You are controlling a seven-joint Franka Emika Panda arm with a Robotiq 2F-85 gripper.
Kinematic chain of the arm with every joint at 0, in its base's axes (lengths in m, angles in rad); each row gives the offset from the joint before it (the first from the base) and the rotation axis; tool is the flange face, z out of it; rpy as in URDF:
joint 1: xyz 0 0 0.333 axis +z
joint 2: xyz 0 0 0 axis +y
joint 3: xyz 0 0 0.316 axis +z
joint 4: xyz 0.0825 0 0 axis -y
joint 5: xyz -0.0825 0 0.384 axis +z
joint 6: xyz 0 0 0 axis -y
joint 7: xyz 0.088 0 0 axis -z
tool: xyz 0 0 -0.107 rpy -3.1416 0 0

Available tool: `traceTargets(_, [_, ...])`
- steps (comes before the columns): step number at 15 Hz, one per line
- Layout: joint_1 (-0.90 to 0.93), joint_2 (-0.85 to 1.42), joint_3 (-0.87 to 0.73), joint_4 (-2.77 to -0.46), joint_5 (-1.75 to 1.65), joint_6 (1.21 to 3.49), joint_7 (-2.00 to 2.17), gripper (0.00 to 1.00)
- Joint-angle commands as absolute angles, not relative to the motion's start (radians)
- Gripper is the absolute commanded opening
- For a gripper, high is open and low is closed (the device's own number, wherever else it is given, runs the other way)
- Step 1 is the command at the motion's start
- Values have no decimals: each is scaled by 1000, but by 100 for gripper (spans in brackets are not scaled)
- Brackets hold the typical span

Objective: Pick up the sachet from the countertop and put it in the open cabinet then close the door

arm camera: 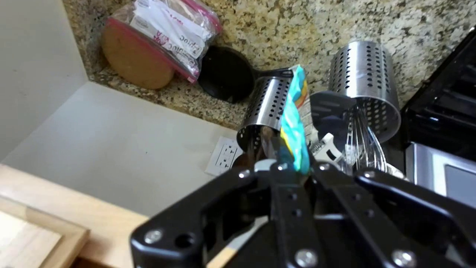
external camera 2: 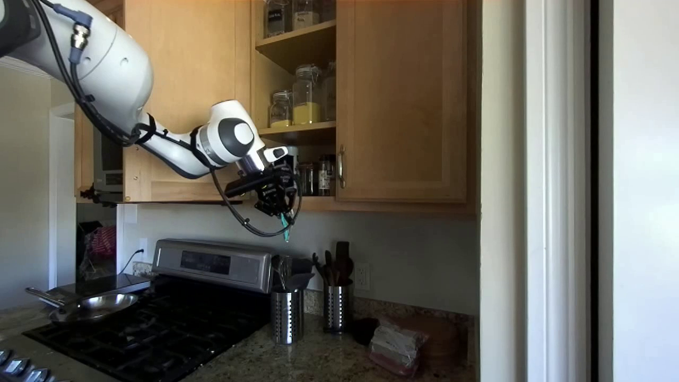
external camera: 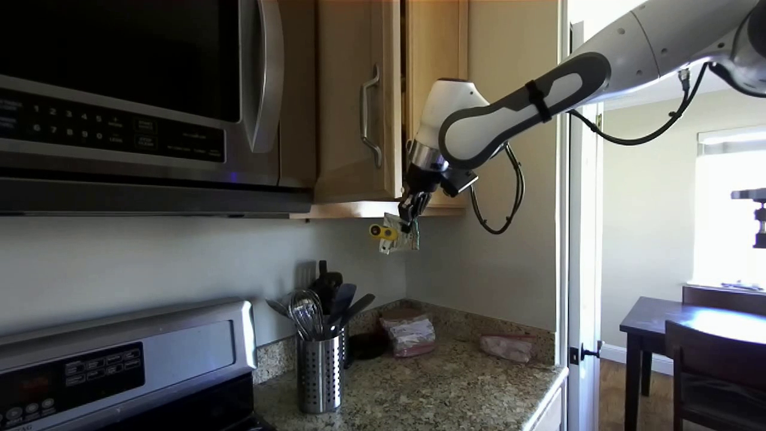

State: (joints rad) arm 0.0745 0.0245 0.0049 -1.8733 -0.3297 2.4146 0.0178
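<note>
Since my fingers (arm camera: 284, 178), nearly together, pinch the sachet (arm camera: 293, 121), carrying seems in hand; next I should lift toward the cabinet (external camera 2: 313, 130), one o'clock in an exterior view.

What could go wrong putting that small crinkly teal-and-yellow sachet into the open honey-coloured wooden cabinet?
The sachet dangles lower than the cabinet and might snag against it going up. The black jointed claw could knock the clear glass jars inside. If the grip slips, the sachet may drop among the perforated steel utensil holders below.
</note>
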Motion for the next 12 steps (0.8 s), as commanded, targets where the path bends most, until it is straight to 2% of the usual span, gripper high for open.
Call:
traceTargets(1, [64,-22,15,-1829,-390,2361,94,6])
traceTargets(8, [60,-57,28,-1719,-432,2294,155,7])
traceTargets(12, [57,-5,31,-1665,-464,2347,181,6])
